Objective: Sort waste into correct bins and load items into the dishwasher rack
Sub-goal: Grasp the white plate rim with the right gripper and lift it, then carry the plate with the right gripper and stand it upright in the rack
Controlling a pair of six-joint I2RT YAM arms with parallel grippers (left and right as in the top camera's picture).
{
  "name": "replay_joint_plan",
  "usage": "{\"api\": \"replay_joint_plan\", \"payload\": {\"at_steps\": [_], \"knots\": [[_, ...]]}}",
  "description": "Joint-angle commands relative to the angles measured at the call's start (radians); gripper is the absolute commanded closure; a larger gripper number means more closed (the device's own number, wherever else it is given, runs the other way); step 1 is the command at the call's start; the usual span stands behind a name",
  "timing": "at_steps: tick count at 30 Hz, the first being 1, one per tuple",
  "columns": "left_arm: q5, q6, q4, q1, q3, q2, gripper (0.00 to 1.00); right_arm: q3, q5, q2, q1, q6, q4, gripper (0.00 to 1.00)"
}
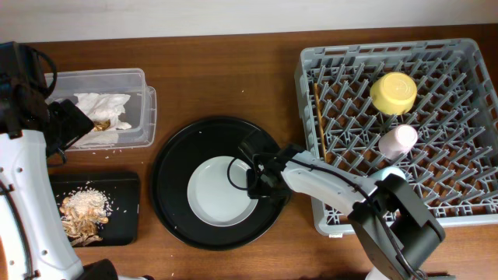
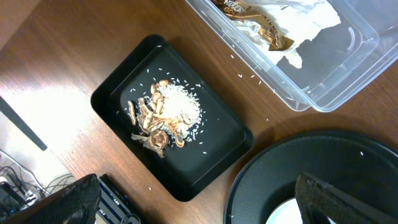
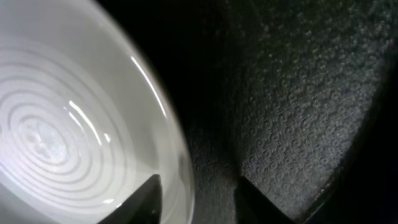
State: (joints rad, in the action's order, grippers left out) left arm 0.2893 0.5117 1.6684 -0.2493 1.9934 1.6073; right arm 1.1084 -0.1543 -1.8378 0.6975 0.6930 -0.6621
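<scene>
The pale-grey plate [image 1: 216,192] lies on a large round black tray [image 1: 175,167]. My right gripper [image 1: 254,180] is closing, and its jaws [image 3: 208,199] straddle the plate's [image 3: 56,124] right rim. One finger is over the plate, the other over the tray [image 3: 298,93]. My left gripper [image 1: 76,124] is open and empty [image 2: 205,208], held high between the bins. The clear box [image 1: 144,117] holds napkins [image 1: 101,105] and a brown wrapper [image 2: 261,25]. The shallow black tray [image 1: 124,210] holds food scraps [image 2: 168,115]. The rack [image 1: 467,179] holds the yellow bowl [image 1: 393,92], pink cup [image 1: 398,140] and chopsticks [image 1: 319,117]. The blue cup is in the rack too, partly hidden by my right arm.
Rice grains are scattered on the wood between the clear box [image 2: 323,81] and the shallow black tray [image 2: 118,93]. The round tray [image 2: 323,155] lies close to both bins and nearly touches the rack's left wall. Cables lie at the table's left edge [image 2: 18,186].
</scene>
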Motion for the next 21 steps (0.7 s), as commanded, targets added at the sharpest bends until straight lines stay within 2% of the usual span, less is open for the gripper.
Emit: {"api": "replay_joint_plan", "payload": {"at_steps": [1,6,7,8,9,14,18,21], "knots": [[0.014,-0.016,0.001,-0.004,0.005,-0.010,0.01,-0.007,0.010,-0.009,0.024,0.023,0.008,0.75],[0.014,-0.016,0.001,-0.004,0.005,-0.010,0.01,-0.007,0.009,-0.009,0.048,0.076,0.023,0.79],[0.014,-0.016,0.002,-0.004,0.005,-0.010,0.01,-0.007,0.009,-0.009,0.048,0.076,0.024,0.84],[0.014,-0.016,0.001,-0.004,0.005,-0.010,0.01,-0.007,0.008,-0.009,0.048,0.080,0.023,0.85],[0.014,-0.016,0.001,-0.004,0.005,-0.010,0.01,-0.006,0.005,-0.009,0.048,0.080,0.023,0.96],[0.014,-0.016,0.001,-0.004,0.005,-0.010,0.01,0.114,0.010,0.035,-0.014,0.056,-0.108,0.96],[0.014,-0.016,0.001,-0.004,0.005,-0.010,0.01,0.369,0.084,0.196,-0.204,-0.086,-0.343,0.96],[0.014,-0.016,0.001,-0.004,0.005,-0.010,0.01,0.576,0.278,0.292,-0.412,-0.121,-0.507,0.96]]}}
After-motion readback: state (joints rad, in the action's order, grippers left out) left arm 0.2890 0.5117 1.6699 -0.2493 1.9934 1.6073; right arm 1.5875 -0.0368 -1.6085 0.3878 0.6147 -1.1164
